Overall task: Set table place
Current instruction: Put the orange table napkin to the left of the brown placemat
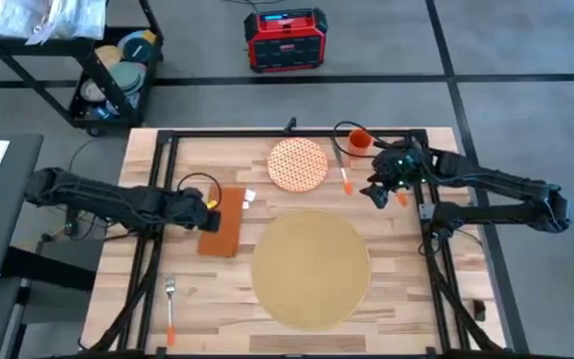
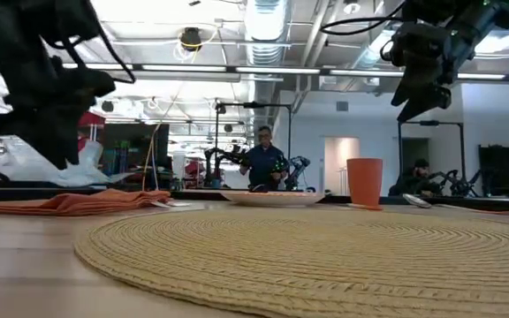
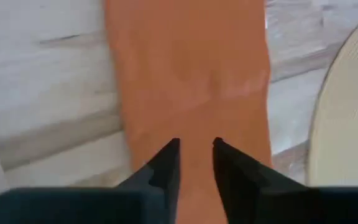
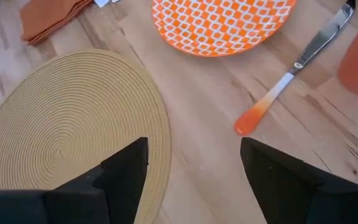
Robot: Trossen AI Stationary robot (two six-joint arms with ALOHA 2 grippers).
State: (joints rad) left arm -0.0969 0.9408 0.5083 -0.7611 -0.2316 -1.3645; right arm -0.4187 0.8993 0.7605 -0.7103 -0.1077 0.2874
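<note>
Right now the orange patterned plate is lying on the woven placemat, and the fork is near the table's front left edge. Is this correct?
Not quite. The orange patterned plate lies on the bare table, beyond the woven placemat and apart from it; the high view shows wood between them. The fork is indeed near the front left edge.

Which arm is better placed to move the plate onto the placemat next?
Right. Its open tool hovers beside the plate, while the left tool hangs over the napkin.
</note>
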